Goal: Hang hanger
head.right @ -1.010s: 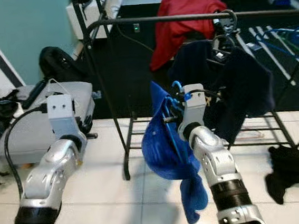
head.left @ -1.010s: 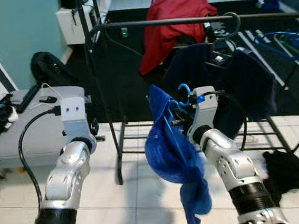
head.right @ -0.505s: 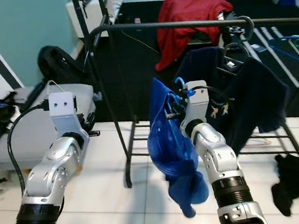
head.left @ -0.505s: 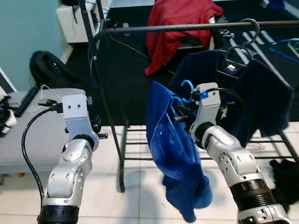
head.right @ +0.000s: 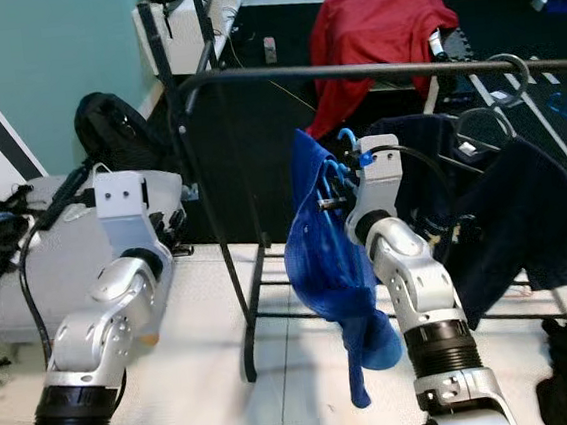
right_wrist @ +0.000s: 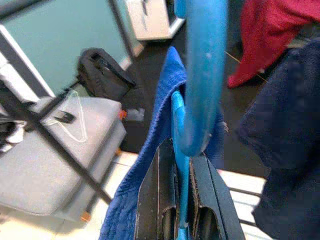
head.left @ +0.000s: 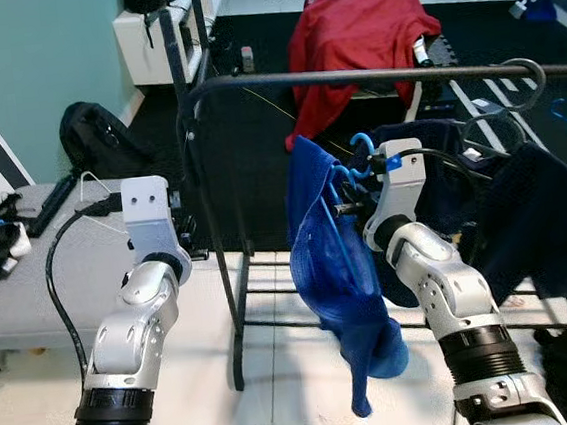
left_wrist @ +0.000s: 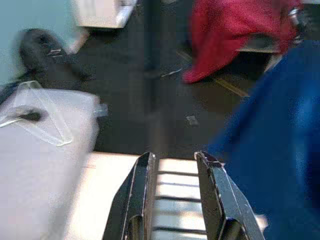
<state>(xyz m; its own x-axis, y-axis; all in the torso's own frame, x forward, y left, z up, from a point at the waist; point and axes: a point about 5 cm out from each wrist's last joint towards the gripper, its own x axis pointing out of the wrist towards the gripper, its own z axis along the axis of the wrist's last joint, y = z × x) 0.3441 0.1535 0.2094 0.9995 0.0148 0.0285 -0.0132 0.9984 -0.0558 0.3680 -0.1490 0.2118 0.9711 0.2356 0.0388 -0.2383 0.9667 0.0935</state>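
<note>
My right end effector point(right_wrist: 181, 200) is clamped on the blue plastic hanger point(right_wrist: 200, 75) w/ a blue cloth garment point(head.left: 328, 258) draped on it, held just below the black metal clothes rail point(head.left: 370, 71). Wrist cam gives me the grip; head cams partly show it. Left end effector point(left_wrist: 175, 200) is raised, fingers apart, holding nothing. Dark navy garment point(head.left: 535, 213) hangs on the rail farther right.

We cannot follow the blue hanger point(head.left: 346, 181) past its hook, since the blue garment point(head.left: 329, 268) draped over it covers its arms, and in the right wrist view its hook point(right_wrist: 200, 75) runs off the picture's edge. The clothes rail point(head.left: 370, 71) is cut off at the edge of the left eye view, so its far end and the dark garment point(head.left: 535, 218) beyond it are only partly seen. Our left wrist view is blurred, leaving the red cloth point(left_wrist: 235, 30) and the black bag point(left_wrist: 45, 50) as soft shapes, and the left gripper point(left_wrist: 175, 200) fingers are cut by the edge there.
</note>
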